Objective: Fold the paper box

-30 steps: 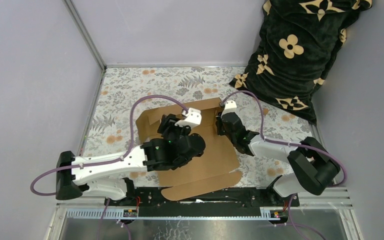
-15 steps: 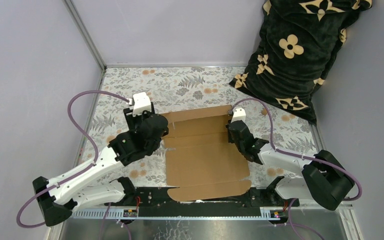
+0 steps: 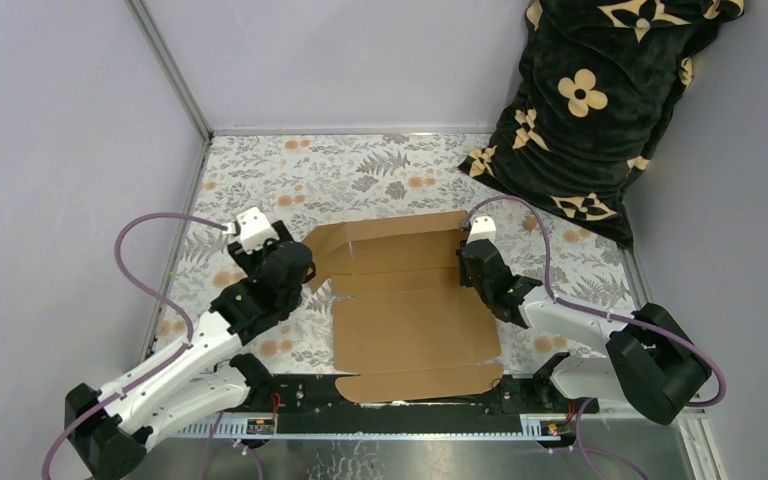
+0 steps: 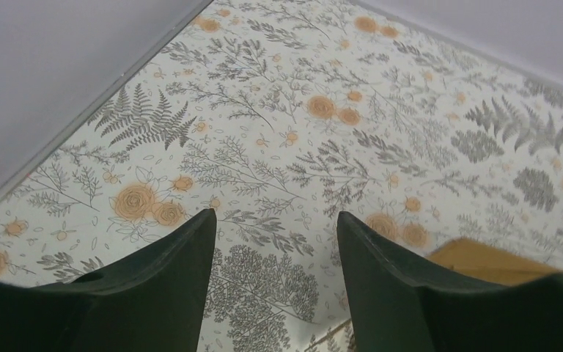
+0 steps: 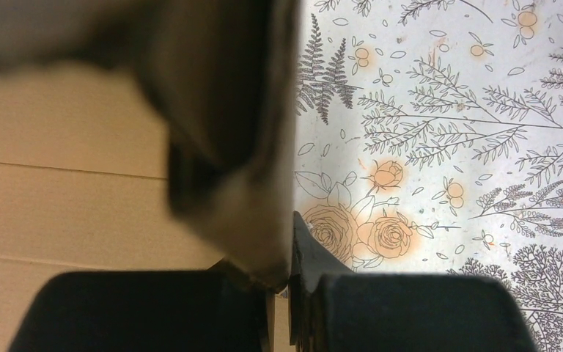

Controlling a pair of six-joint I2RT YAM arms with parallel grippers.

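Observation:
The paper box [image 3: 410,315] lies mostly flat on the floral cloth as a brown cardboard sheet with creases and flaps. My right gripper [image 3: 472,268] is at the sheet's right edge, shut on a raised side flap. In the right wrist view that flap [image 5: 220,110] stands blurred and close, running down into the right gripper [image 5: 287,275], with the flat panel [image 5: 51,191] to its left. My left gripper [image 3: 298,268] hangs just off the sheet's left flap. It is open and holds nothing [image 4: 273,216], with only a cardboard corner [image 4: 484,260] to its right.
A black pillow with beige flowers [image 3: 600,100] leans in the back right corner. Grey walls close in the left and the back. The floral cloth [image 3: 360,165] covers the table. A black rail [image 3: 300,390] runs along the near edge under the sheet's front flap.
My left arm has swung off the top of the cardboard to its left side, and its jaws have opened wider. The sheet has shifted right and lies flatter. The right gripper keeps its hold.

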